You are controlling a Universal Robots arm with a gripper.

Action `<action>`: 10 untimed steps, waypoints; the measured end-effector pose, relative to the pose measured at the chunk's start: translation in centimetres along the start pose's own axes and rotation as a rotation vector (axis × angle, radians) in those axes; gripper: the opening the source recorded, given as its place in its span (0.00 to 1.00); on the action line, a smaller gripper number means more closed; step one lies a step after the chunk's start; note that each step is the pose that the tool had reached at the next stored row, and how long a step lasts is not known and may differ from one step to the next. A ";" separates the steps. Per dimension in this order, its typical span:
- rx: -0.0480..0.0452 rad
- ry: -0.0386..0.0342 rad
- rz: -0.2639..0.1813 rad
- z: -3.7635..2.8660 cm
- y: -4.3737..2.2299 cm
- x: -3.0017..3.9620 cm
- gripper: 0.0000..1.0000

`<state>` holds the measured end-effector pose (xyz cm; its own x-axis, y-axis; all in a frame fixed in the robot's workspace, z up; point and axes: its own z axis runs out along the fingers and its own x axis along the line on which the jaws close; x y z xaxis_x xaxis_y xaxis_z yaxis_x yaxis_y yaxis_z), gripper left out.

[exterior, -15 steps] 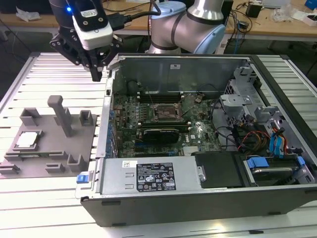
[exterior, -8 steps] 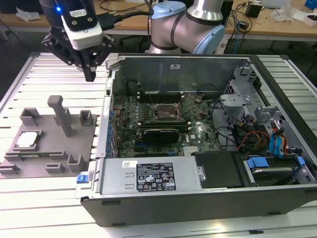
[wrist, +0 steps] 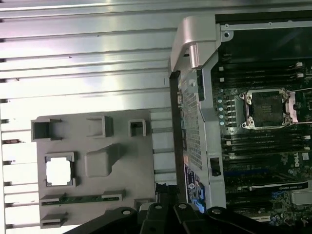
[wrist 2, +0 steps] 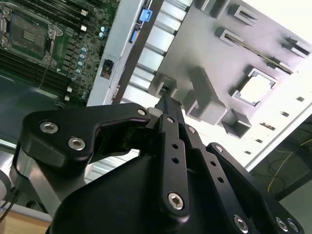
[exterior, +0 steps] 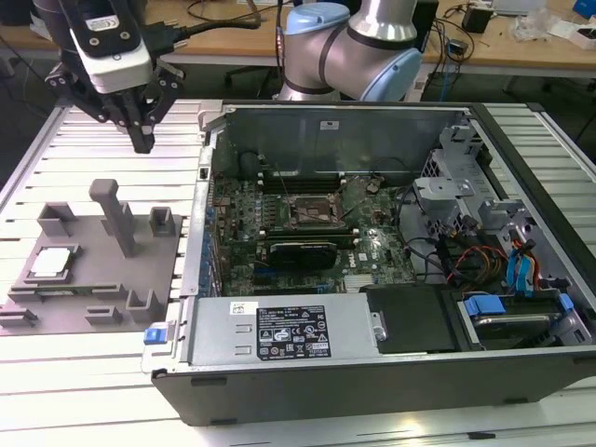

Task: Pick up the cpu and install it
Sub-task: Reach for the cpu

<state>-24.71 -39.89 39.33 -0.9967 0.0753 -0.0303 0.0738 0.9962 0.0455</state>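
Slatted table: cpu in tray, tool overhead.

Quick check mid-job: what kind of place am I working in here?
Most likely a robotics lab or workshop set up for PC assembly: an opened computer case lies on a slatted metal table, a grey fixture tray beside it holds the cpu, and wooden desks strewn with cables stand behind.
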 end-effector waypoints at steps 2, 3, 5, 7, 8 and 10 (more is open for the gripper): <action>0.0000 -0.0003 0.000 -0.01 -0.03 0.42 0.11; -0.0001 -0.0005 0.000 -0.02 -0.05 0.63 0.11; -0.0001 -0.0010 0.000 -0.03 -0.08 1.08 0.11; -0.0001 -0.0015 0.000 -0.05 -0.12 1.59 0.11; -0.0002 -0.0018 0.000 -0.06 -0.14 1.82 0.11; -0.0003 -0.0025 0.000 -0.08 -0.17 2.35 0.11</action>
<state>-27.08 -39.89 39.33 -0.9966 0.0752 -0.0328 0.0737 0.9962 0.0458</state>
